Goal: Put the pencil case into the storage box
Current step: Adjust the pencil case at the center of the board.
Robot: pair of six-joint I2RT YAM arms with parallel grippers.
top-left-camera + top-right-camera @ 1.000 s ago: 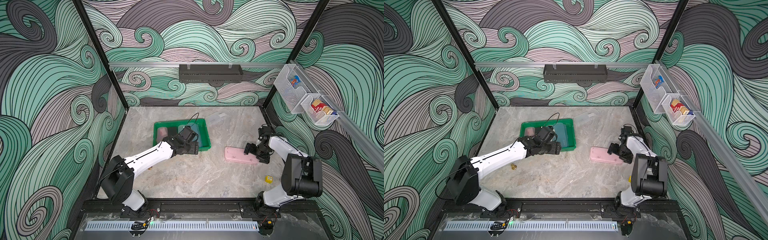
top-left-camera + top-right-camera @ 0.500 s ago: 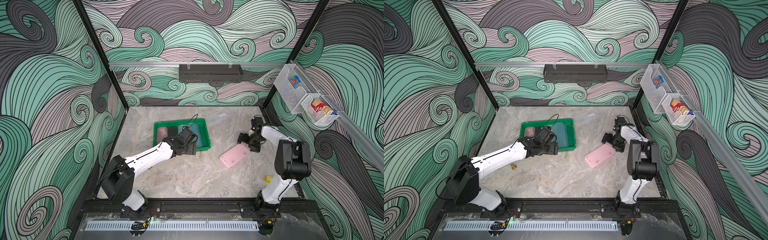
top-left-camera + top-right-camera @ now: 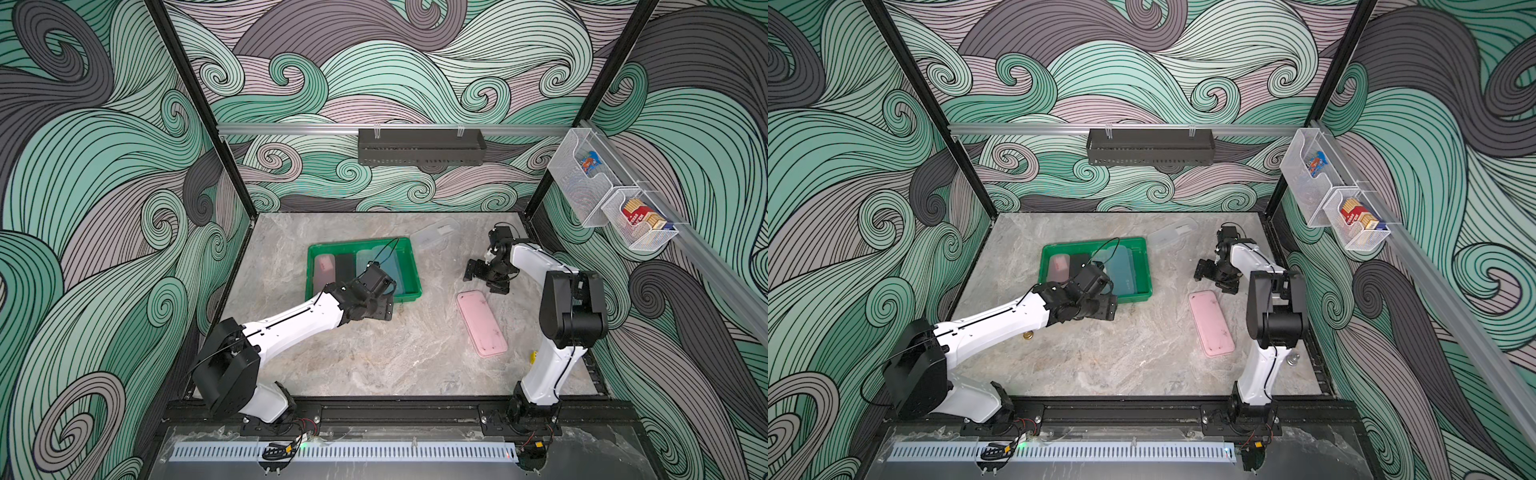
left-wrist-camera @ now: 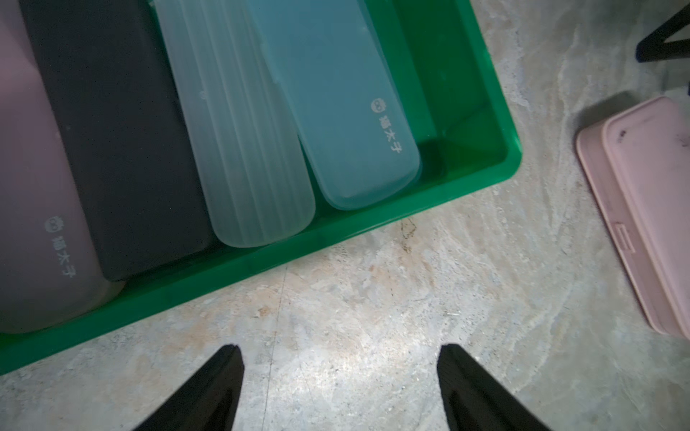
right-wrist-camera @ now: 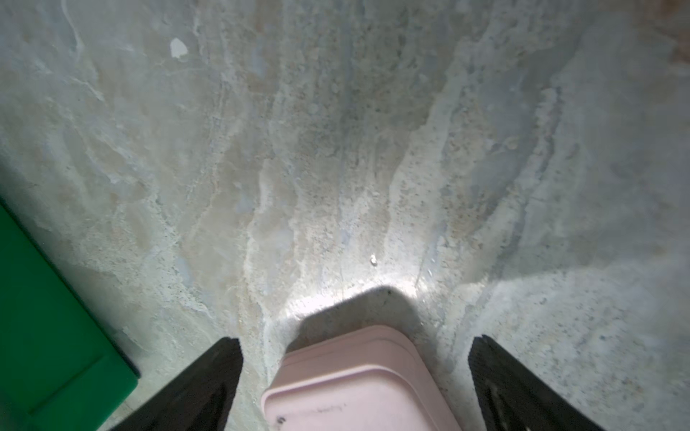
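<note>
- The pink pencil case point(image 3: 481, 324) lies flat on the table point(image 3: 374, 365), not yet in the green storage box point(image 3: 417, 274).
- The right jaws stand wide apart and hold nothing. In the right wrist view one rounded end of the case sits in the gap between them, touching neither side.
- The left jaws are also apart and empty, over bare table. The near rim of the box lies just ahead of them, and the pink case is well off to one side.
- Beyond the left jaws, four cases already lie side by side in the box: a mauve case point(image 4: 33, 179), a black case point(image 4: 119, 149), a frosted case point(image 4: 239, 130) and a teal case point(image 4: 336, 93).
- Handling, as I judge it: the case is a hard plastic shell, stiff and light, and its smooth lid is likely slippery.
- It looks narrower than the right jaws' spread, so a grip across the short width should fit. Gripping nearer the middle than the end would keep the long body from drooping or swinging.
- The small clasp point(image 4: 622, 238) on one long edge is best kept off the contact points.
- Only a narrow strip of the box floor beside the teal case is free, so the fit may be tight.
- The mauve and teal cases each carry a small round white logo with three Chinese characters, which look like 猫太子.
- The pink lid shows only dark scuffs and no readable writing.
</note>
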